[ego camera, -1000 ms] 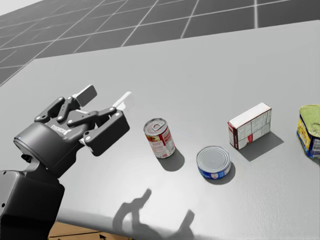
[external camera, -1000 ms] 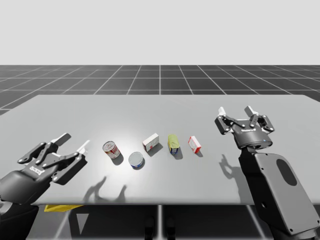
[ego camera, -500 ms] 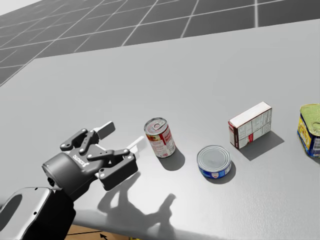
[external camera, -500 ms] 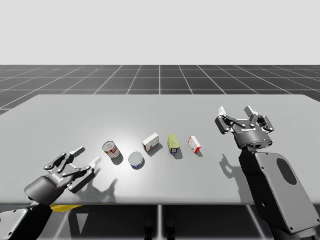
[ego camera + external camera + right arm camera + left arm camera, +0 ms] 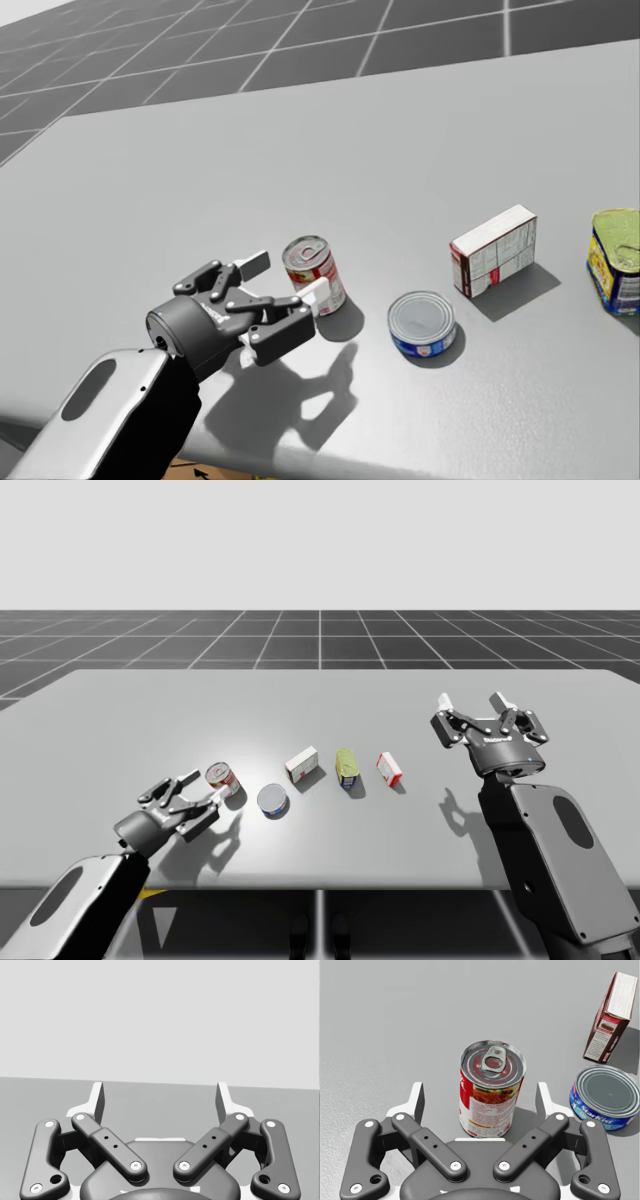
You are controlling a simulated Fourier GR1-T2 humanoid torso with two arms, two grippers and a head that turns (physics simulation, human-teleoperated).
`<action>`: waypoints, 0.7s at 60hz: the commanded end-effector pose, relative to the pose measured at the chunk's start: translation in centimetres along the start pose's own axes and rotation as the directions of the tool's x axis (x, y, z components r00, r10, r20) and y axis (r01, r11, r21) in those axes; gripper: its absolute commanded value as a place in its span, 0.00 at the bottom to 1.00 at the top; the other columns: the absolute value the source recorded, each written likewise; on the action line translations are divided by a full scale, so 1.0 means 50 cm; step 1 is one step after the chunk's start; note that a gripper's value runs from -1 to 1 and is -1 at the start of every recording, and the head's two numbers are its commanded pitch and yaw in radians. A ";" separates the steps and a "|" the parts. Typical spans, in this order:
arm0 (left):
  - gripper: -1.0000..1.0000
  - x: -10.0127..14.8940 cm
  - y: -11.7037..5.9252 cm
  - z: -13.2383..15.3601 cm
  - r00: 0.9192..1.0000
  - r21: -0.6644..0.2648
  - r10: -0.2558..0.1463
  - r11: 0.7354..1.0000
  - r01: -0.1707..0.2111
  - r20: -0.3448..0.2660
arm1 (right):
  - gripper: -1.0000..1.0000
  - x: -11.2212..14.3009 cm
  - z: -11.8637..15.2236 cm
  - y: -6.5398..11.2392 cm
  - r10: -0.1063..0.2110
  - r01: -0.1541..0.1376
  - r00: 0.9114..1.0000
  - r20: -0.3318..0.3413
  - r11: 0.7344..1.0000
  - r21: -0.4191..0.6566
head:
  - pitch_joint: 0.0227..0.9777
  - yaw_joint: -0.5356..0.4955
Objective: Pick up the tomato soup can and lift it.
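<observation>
The tomato soup can (image 5: 222, 778) (image 5: 314, 274) (image 5: 491, 1089), red and white with a pull-tab lid, stands upright on the grey table (image 5: 320, 695), left of the row of goods. My left gripper (image 5: 200, 792) (image 5: 287, 280) (image 5: 480, 1099) is open and low over the table. The can's near side sits between its two white fingertips (image 5: 417, 1100), with a gap on each side. My right gripper (image 5: 470, 700) (image 5: 160, 1095) is open and raised over the table's right part, holding nothing.
Right of the soup can lie a flat blue can (image 5: 272, 800) (image 5: 422, 324) (image 5: 605, 1097), a white-and-brown box (image 5: 301, 763) (image 5: 493, 250) (image 5: 611, 1010), a yellow-green tin (image 5: 347, 767) (image 5: 615, 260) and a small red-and-white box (image 5: 389, 769). The table's front edge runs just behind my left wrist.
My left gripper has come down and moved forward and right from the table's left corner, and now straddles the soup can. My head has turned slightly. The right arm has stayed still.
</observation>
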 end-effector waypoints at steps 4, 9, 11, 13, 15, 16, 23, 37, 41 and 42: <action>0.00 0.001 -0.008 -0.042 0.999 -0.018 0.027 0.999 -0.028 -0.023 | 0.00 0.001 -0.001 -0.002 0.000 0.000 1.000 0.003 1.000 -0.004 | 0.78 0.88; 0.00 0.001 -0.009 -0.054 0.999 -0.023 0.027 0.999 -0.027 -0.027 | 0.00 0.001 -0.002 -0.003 -0.001 0.001 1.000 0.003 1.000 -0.004 | 0.78 0.88; 0.00 0.001 -0.009 -0.057 0.999 -0.023 0.028 0.999 -0.028 -0.028 | 0.00 0.001 -0.002 -0.003 -0.002 0.002 1.000 0.003 1.000 -0.005 | 0.78 0.88; 0.00 0.001 -0.008 -0.060 0.999 -0.023 0.028 0.999 -0.029 -0.029 | 0.00 0.001 -0.002 -0.003 -0.001 0.001 1.000 0.003 1.000 -0.005 | 0.78 0.88; 0.00 0.001 -0.008 -0.062 0.999 -0.026 0.030 0.999 -0.031 -0.029 | 0.00 0.001 -0.002 -0.003 -0.001 0.001 1.000 0.003 1.000 -0.004 | 0.78 0.88; 0.00 0.001 -0.008 -0.063 0.999 -0.026 0.029 0.999 -0.030 -0.029 | 0.00 0.001 -0.003 -0.004 -0.001 0.001 1.000 0.003 1.000 -0.005 | 0.78 0.88; 0.00 -0.006 -0.007 -0.071 0.999 -0.029 0.033 0.999 -0.034 -0.039 | 0.00 0.001 -0.003 -0.004 0.002 -0.002 1.000 0.006 1.000 -0.010 | 0.78 0.88; 0.98 -0.021 -0.009 -0.070 0.998 -0.048 0.025 0.998 -0.028 -0.062 | 0.00 0.002 -0.004 -0.006 0.003 -0.003 1.000 0.010 1.000 -0.014 | 0.74 0.88; 0.98 -0.021 -0.011 -0.069 0.998 -0.058 0.023 0.998 -0.026 -0.061 | 0.00 0.002 -0.004 -0.007 0.003 -0.002 1.000 0.010 1.000 -0.015 | 0.71 0.88; 0.98 -0.021 -0.011 -0.069 0.998 -0.059 0.022 0.998 -0.026 -0.060 | 0.00 0.002 -0.004 -0.007 0.003 -0.003 1.000 0.010 1.000 -0.015 | 0.70 0.88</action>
